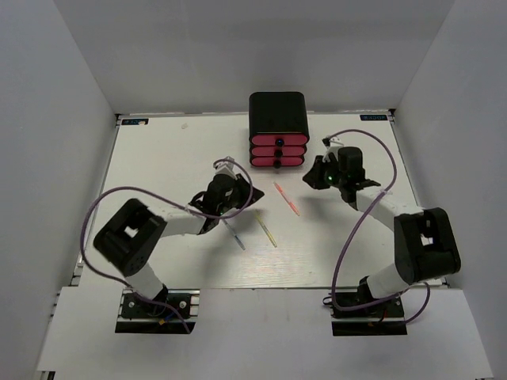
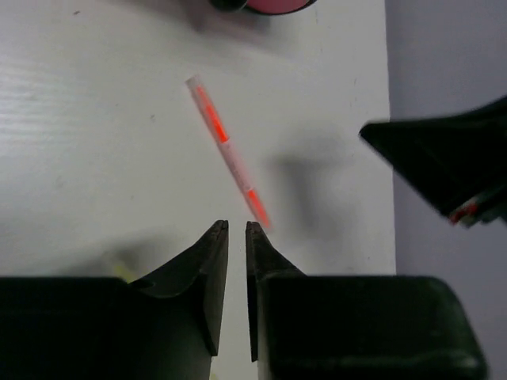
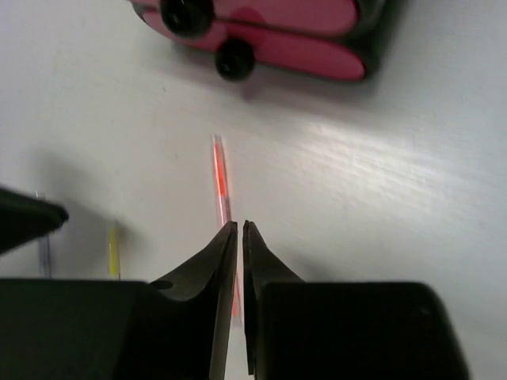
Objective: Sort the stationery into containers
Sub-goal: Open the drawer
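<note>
Three thin pens lie on the white table: an orange pen (image 1: 287,199), a yellow pen (image 1: 266,229) and a blue-grey pen (image 1: 235,235). The black cabinet (image 1: 278,112) with three shut pink drawers (image 1: 278,150) stands at the back middle. My left gripper (image 1: 244,192) is shut and empty, hovering left of the orange pen (image 2: 226,150). My right gripper (image 1: 310,177) is shut and empty, to the pen's right and in front of the cabinet. In the right wrist view the orange pen (image 3: 220,178) runs under the fingertips, below the drawer knobs (image 3: 235,59). No markers show.
White walls enclose the table on three sides. In the left wrist view the right arm (image 2: 444,170) is a dark shape at the right. In the right wrist view the yellow pen (image 3: 113,249) and blue-grey pen (image 3: 43,253) lie at the left.
</note>
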Controlling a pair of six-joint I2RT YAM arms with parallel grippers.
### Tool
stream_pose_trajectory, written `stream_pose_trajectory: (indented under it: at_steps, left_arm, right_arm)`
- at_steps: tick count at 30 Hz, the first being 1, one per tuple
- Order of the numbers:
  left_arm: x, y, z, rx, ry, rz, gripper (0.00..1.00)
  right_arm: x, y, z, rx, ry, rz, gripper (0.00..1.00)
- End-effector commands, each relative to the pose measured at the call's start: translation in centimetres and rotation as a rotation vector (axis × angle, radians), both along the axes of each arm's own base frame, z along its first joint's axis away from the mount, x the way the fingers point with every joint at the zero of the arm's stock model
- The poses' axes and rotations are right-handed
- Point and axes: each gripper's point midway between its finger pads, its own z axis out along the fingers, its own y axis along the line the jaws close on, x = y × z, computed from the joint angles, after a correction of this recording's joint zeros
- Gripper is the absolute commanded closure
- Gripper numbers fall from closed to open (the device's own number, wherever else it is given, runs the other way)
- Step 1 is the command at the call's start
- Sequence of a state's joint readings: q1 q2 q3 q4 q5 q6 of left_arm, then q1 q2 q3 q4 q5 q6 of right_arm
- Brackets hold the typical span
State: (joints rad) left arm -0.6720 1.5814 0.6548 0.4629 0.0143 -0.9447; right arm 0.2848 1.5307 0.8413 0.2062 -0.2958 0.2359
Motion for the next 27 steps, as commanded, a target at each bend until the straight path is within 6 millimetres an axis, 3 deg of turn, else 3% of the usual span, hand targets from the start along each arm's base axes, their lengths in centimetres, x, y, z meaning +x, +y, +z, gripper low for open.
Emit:
stream_pose_trajectory:
  at_steps: [1, 2, 3, 7, 10, 16, 18, 19, 21, 22, 27]
  left_arm:
    - [2.9, -3.2, 4.1, -0.174, -0.076, -0.016, 0.73]
    - [3.7, -3.3, 4.2, -0.197, -0.081, -0.002, 0.7]
    - [4.0, -3.6, 4.0, -0.22, -0.061, 0.008, 0.61]
    - [6.1, -4.6, 2.7, -0.265, -0.017, 0.051, 0.49]
    - [7.6, -4.9, 0.6, -0.266, 0.022, 0.083, 0.43]
    - [10.7, -6.1, 1.1, -0.294, -0.006, 0.113, 0.42]
    - [11.1, -6.1, 0.2, -0.262, -0.003, 0.12, 0.42]
    - [11.9, -5.7, 0.8, -0.269, -0.02, 0.141, 0.42]
    - [12.1, -5.4, -0.8, -0.219, -0.007, 0.154, 0.42]
    - [12.7, -5.6, 0.1, -0.227, -0.023, 0.161, 0.42]
    - [13.8, -5.1, -2.2, -0.174, 0.006, 0.176, 0.42]
  right_arm:
    - [-2.2, -1.3, 0.9, -0.001, -0.058, 0.054, 0.89]
    - [-2.2, -1.7, 1.1, -0.004, -0.074, 0.042, 0.9]
    - [-2.3, -2.1, 1.2, -0.007, -0.081, 0.033, 0.9]
    - [-3.6, -3.4, 0.6, -0.014, -0.089, 0.006, 0.87]
    - [-3.8, -3.9, 0.9, -0.01, -0.102, -0.002, 0.86]
    - [-3.6, -4.4, 1.1, 0.004, -0.111, -0.007, 0.82]
    - [-3.7, -4.5, 0.9, 0.01, -0.104, -0.007, 0.82]
    - [-3.7, -4.6, 0.8, 0.01, -0.1, -0.007, 0.82]
    - [-3.7, -4.7, 0.8, 0.013, -0.098, -0.008, 0.82]
    - [-3.7, -4.8, 0.6, 0.014, -0.093, -0.011, 0.82]
    - [-3.7, -5.1, 0.5, 0.027, -0.088, -0.022, 0.8]
